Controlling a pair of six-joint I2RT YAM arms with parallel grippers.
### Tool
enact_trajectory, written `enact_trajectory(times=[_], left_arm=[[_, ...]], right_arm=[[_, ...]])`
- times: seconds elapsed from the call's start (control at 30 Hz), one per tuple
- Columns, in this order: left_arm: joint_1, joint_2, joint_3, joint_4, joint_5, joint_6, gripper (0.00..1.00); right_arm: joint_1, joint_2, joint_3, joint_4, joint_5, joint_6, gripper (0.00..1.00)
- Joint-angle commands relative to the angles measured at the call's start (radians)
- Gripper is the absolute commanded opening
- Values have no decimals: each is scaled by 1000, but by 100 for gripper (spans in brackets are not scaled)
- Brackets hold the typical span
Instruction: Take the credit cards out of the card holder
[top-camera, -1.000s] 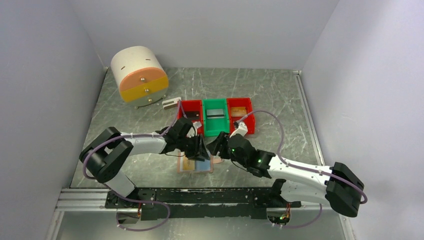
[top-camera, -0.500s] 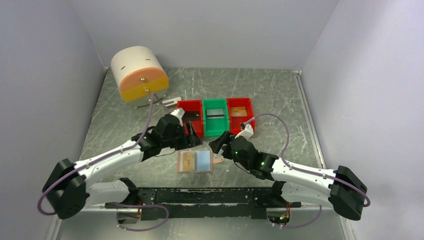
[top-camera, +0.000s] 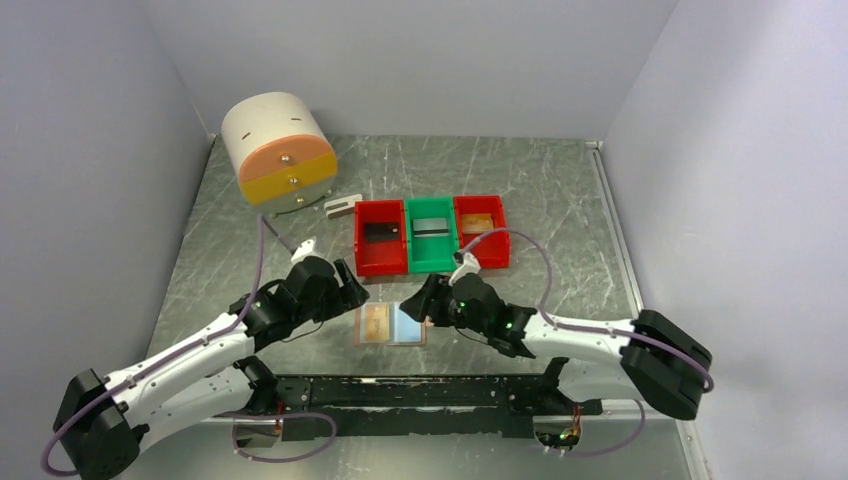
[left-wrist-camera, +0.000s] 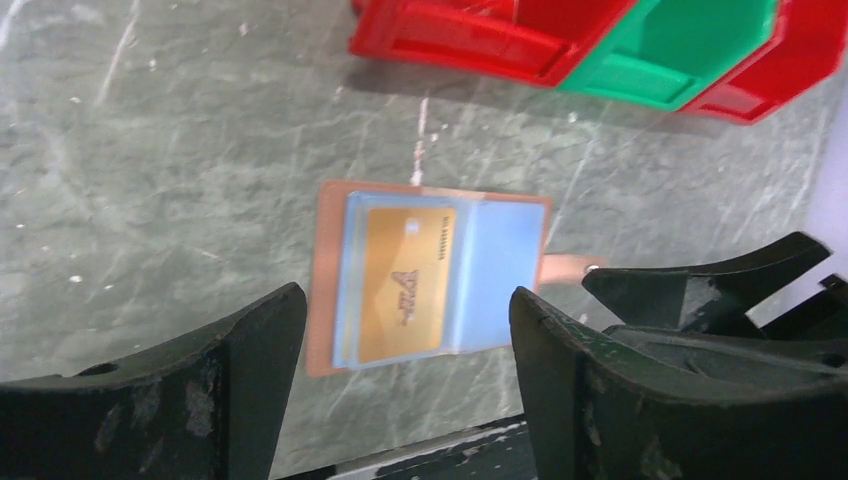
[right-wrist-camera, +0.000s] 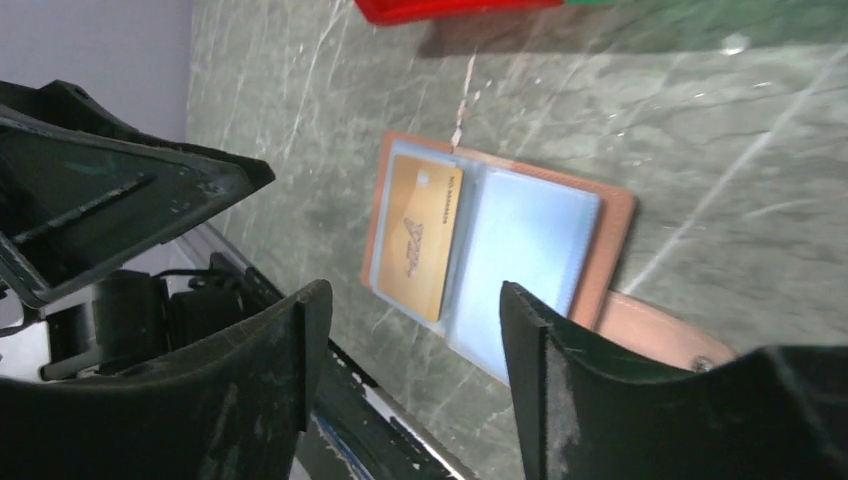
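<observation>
Spread wide and gripping nothing, the left pincer (top-camera: 350, 288) hung just off the far-left corner of the card holder (top-camera: 410, 326). The holder lay opened flat on the table (top-camera: 250, 230), close to the near edge and between the two arms. The right pincer (top-camera: 418, 300), likewise parted and empty, hovered over the holder's right half, beside the strap tab (left-wrist-camera: 565, 268). One gold credit card (left-wrist-camera: 405, 283) sat in the left clear pocket, on the left arm's side of the fold, with neither pincer clearly the nearer. The holder's long axis ran left to right, its tab pointing right. The card's long axis ran near to far, across it. Which edge of the pocket was open could not be made out.
</observation>
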Motion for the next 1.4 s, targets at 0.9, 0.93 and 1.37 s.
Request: enact_trajectory(times=[0.9, 0.93, 1.37], left_arm=[[3, -126, -236, 187, 160, -44, 49], [2, -111, -240, 213, 178, -37, 49], [2, -8, -248, 344, 257, 17, 42]], right_arm=[[41, 400, 180, 11, -219, -5, 46], [40, 405, 181, 12, -212, -4, 46], [29, 402, 146, 64, -145, 67, 37]])
